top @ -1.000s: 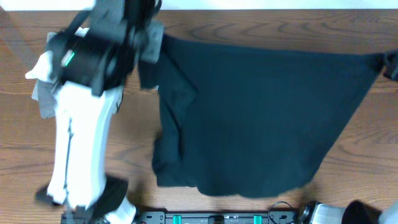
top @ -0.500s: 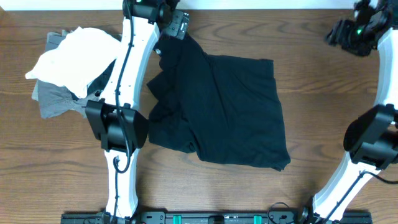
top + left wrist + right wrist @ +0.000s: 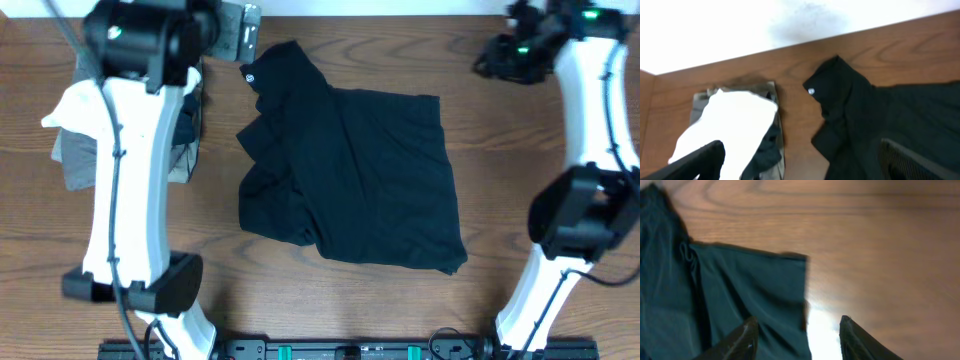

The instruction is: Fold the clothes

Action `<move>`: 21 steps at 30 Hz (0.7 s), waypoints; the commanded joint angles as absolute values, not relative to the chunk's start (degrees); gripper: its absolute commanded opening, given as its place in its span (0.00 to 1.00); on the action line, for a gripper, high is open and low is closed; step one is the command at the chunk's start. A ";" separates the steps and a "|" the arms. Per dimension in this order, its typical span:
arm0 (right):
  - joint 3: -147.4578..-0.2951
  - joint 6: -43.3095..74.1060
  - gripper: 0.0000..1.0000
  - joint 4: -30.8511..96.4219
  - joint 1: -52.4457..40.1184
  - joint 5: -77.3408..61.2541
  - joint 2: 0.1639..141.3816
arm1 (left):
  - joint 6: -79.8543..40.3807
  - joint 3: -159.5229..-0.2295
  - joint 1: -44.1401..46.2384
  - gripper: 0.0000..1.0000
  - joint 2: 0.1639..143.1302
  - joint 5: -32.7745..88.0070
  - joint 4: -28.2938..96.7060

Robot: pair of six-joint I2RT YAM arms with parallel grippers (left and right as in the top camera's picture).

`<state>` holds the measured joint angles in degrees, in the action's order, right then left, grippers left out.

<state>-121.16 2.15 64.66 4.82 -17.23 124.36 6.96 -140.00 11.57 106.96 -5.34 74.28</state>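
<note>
Black collared shirt point(image 3: 350, 170) lies rumpled in the middle of the counter point(image 3: 400, 310), slanting from logo at far left to hem near right. Left tool point(image 3: 802, 144), spread wide and empty, hangs just beside the logo; right tool point(image 3: 799, 320), also apart and empty, sits farther off.

Overhead top-down; wrist views high above shirt point(image 3: 350, 170)

On the table point(image 3: 490, 150), the shirt point(image 3: 360, 190) lies right of a garment pile point(image 3: 70, 160).
</note>
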 commanded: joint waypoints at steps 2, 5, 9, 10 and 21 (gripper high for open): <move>-119.77 0.99 0.60 59.96 0.08 -17.76 133.64 | 3.73 -140.92 11.57 0.98 102.96 -5.93 78.02; -119.77 1.04 0.62 56.40 -1.08 -16.91 137.84 | 3.73 -140.92 11.57 0.98 100.82 -5.93 80.03; -119.77 2.46 0.59 52.80 -1.02 -15.84 142.23 | 3.75 -140.92 11.57 0.98 99.20 -5.76 82.32; -119.77 2.72 0.57 52.16 -0.93 -15.84 143.15 | 3.75 -140.92 11.57 0.98 99.09 -5.78 82.87; -119.55 1.43 0.42 54.33 -2.81 -15.59 145.43 | 3.75 -140.88 11.57 0.98 99.07 -5.76 85.62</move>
<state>-120.22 2.28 52.75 -1.10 -15.99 142.58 4.45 -140.05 11.57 99.37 -5.32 85.27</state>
